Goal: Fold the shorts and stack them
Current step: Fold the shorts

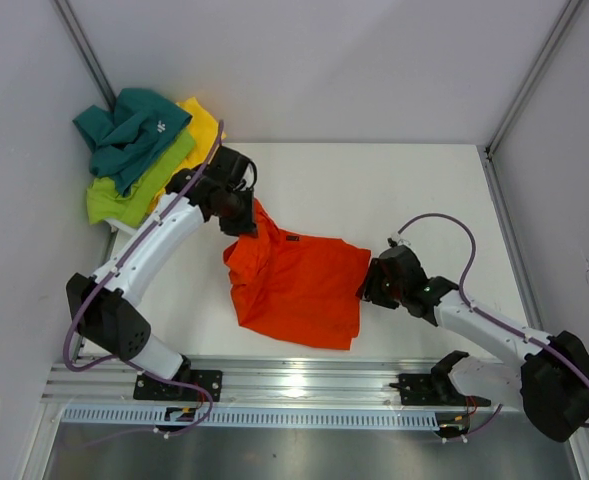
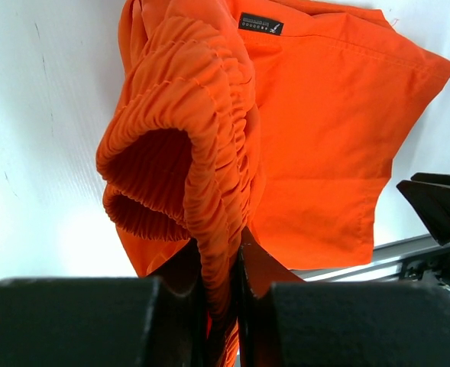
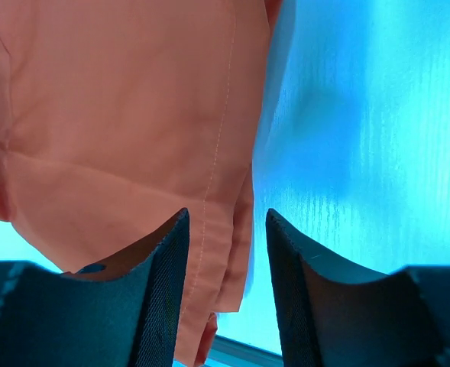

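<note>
Orange shorts [image 1: 299,285] lie spread in the middle of the table. My left gripper [image 1: 238,222] is shut on their gathered elastic waistband [image 2: 202,145] at the far left corner and holds it lifted. My right gripper [image 1: 367,288] is open at the shorts' right edge, with the hem [image 3: 225,229] between its fingers. In the right wrist view the shorts [image 3: 118,122] fill the left half. A pile of teal [image 1: 134,130], lime green [image 1: 134,190] and yellow shorts [image 1: 202,122] sits at the far left corner.
Grey walls with metal posts close in the white table [image 1: 424,190] on the left, back and right. A metal rail [image 1: 304,375] runs along the near edge between the arm bases. The right arm's base [image 2: 438,206] shows in the left wrist view.
</note>
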`<control>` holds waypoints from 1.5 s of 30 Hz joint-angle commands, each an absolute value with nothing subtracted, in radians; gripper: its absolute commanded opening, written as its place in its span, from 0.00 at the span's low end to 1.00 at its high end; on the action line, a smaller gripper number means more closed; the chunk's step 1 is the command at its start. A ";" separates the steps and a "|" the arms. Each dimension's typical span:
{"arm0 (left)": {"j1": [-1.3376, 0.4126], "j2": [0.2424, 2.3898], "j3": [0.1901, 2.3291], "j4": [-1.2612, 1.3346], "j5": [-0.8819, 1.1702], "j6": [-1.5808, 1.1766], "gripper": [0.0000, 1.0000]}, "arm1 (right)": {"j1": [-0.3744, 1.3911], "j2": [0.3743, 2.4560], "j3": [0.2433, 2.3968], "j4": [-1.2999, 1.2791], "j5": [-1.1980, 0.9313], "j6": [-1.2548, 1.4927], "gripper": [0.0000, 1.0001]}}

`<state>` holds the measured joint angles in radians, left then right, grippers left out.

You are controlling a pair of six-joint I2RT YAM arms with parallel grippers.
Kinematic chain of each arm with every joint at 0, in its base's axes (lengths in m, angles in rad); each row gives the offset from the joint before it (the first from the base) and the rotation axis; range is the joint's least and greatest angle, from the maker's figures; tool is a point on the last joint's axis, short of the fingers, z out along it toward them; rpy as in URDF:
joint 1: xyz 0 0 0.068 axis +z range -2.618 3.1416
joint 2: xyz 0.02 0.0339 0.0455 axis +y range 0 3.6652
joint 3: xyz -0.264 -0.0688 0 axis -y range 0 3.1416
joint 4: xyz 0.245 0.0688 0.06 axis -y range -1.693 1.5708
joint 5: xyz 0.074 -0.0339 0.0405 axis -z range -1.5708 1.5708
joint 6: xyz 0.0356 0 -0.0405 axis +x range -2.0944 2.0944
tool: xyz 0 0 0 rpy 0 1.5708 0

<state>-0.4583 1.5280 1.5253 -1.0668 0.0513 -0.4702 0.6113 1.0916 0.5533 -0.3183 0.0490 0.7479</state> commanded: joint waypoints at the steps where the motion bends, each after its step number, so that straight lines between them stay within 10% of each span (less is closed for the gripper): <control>1: -0.492 1.494 1.560 -1.066 0.012 -0.491 0.00 | 0.607 1.123 0.542 -0.266 0.020 0.739 0.48; 45: -0.920 1.867 1.799 -1.089 -0.075 -0.686 0.00 | 0.658 1.285 0.506 -0.190 0.098 0.762 0.15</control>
<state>-0.8906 1.8984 1.7920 -1.1320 -0.1005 -0.6525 0.6598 1.2697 0.4915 -0.1455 0.0673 0.7704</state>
